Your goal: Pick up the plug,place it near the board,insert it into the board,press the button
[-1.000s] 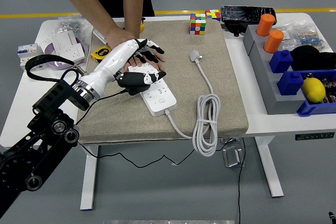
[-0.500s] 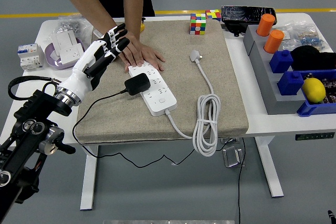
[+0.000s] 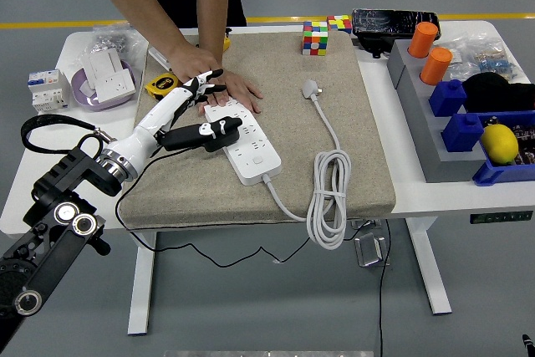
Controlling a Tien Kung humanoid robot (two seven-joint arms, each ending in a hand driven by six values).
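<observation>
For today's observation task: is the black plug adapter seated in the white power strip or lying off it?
On it: the black plug adapter sits on the white power strip's left end, under the left hand. Whether its pins are fully in cannot be told.

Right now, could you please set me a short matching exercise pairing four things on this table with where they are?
Things:
1. power strip
2. coiled white cable
3. Rubik's cube
4. lemon

Places:
A. in a blue bin at the right
B. far edge of the mat
C. under a person's hand
D. near edge of the mat

Pairs: 1-C, 2-D, 3-B, 4-A
</observation>
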